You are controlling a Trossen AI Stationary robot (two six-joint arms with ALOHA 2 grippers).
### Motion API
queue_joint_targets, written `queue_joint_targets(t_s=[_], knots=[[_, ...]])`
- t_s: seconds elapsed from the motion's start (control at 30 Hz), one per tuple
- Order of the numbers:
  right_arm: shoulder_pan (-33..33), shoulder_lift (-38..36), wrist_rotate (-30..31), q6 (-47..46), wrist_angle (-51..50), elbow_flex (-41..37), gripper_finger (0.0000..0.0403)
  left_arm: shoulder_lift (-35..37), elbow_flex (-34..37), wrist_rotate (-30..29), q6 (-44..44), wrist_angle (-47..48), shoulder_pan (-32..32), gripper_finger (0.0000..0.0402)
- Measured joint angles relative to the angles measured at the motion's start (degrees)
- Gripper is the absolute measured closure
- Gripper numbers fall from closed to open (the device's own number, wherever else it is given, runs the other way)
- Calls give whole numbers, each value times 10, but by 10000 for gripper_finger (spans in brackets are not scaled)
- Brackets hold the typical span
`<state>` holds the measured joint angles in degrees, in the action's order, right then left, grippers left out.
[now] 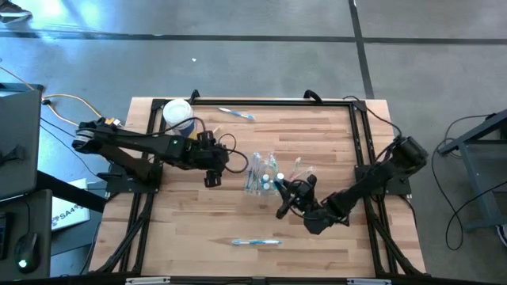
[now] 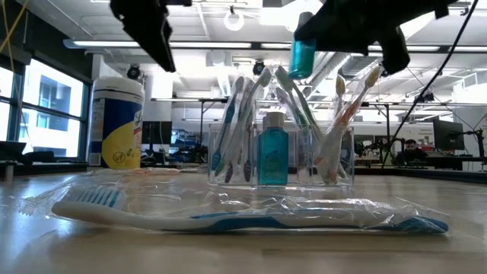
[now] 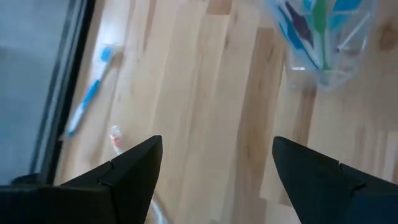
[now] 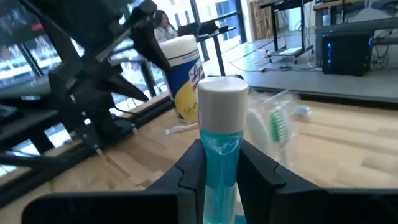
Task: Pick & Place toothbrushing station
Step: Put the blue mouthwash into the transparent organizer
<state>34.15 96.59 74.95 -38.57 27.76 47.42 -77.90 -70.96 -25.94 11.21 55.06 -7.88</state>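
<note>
Toothbrushes (image 2: 242,129) stand bunched in a clear holder (image 1: 261,176) in the middle of the wooden table (image 1: 317,134). Some have pink handles, some green, some blue. A small blue bottle with a white cap (image 2: 272,156) stands in the holder with them.

The right gripper (image 1: 283,192) is up in the air, just beside the holder. Its two dark fingers (image 4: 258,168) are pinched tight on a second small blue bottle (image 4: 221,143), gripping it just under its white cap. From table height that bottle hangs above the holder.

The left gripper (image 1: 212,176) hovers on the other side of the holder, a little way off. Its fingers (image 3: 134,171) are spread wide and they hold nothing.

One wrapped toothbrush (image 2: 251,213) lies flat near the front edge of the table, white and blue in a clear bag. Another wrapped toothbrush (image 1: 236,114) lies near the far edge.

A big round canister (image 2: 116,122) with a white lid and yellow label stands at the far left corner of the table. A person (image 2: 411,151) sits far back in the room.
</note>
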Motion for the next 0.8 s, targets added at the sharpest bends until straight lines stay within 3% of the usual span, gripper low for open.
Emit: queue_joint_targets(t_s=[0.13, 0.37, 0.57, 0.8], knots=[[0, 48, 3, 28, 96, 7, 347, 38, 61, 32, 9, -62, 0, 99], [11, 112, 97, 127, 100, 83, 347, 98, 155, 107, 31, -167, -20, 99], [15, 145, 149, 146, 102, 106, 347, 123, 188, 99, 42, -209, -59, 99], [11, 146, 151, 122, 81, 106, 347, 125, 190, 82, 43, -231, -93, 99]])
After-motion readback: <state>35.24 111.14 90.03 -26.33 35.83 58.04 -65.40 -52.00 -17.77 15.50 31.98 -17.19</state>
